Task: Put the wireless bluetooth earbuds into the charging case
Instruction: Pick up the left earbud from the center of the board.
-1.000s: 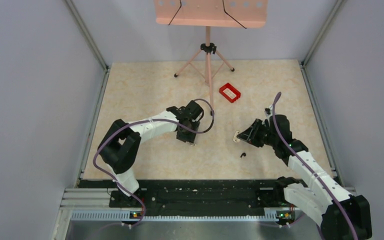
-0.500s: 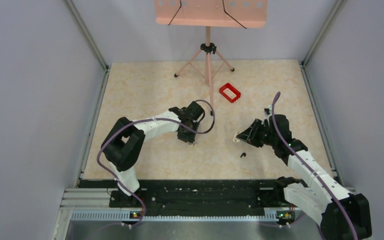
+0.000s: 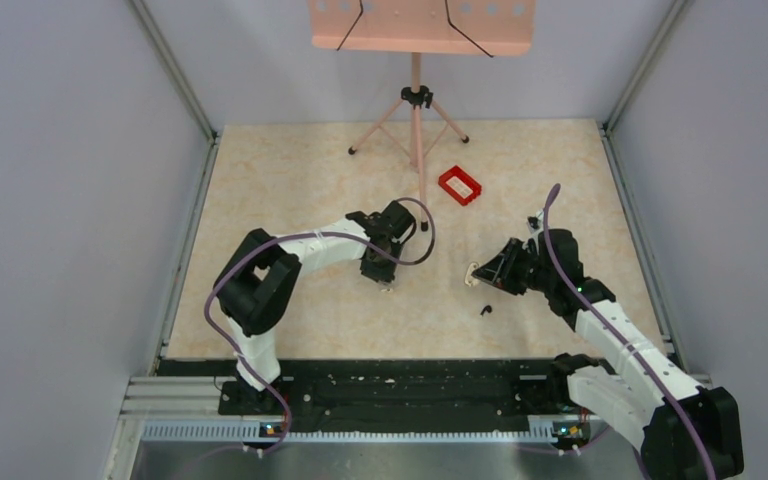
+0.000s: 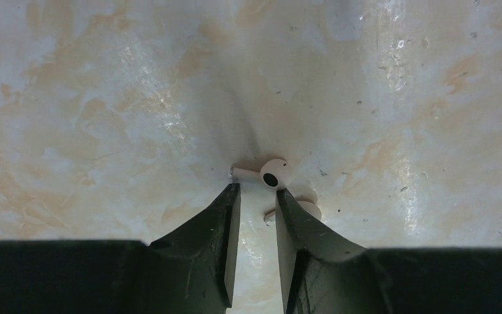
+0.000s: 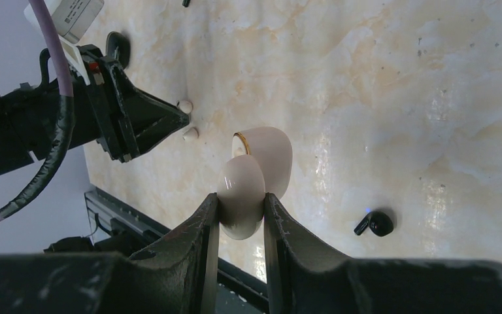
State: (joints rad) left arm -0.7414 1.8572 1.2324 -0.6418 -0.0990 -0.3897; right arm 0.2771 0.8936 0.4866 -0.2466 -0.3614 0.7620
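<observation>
Right hand (image 5: 240, 198) clamps one open cream charging case (image 5: 265, 157) right of centre on the desk (image 3: 310, 180). Left hand (image 4: 256, 191), narrowly parted and empty, sits just beside two white earbuds (image 4: 275, 174). One black earbud (image 5: 375, 224) lies nearer.

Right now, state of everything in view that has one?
charging case: lid open, clamped between the right fingers.
right gripper: shut on the charging case.
left gripper: open, empty, tips at the white earbuds.
white earbuds: both loose on the table, not in the case.
black earbud: loose on the table, blue light on.
</observation>
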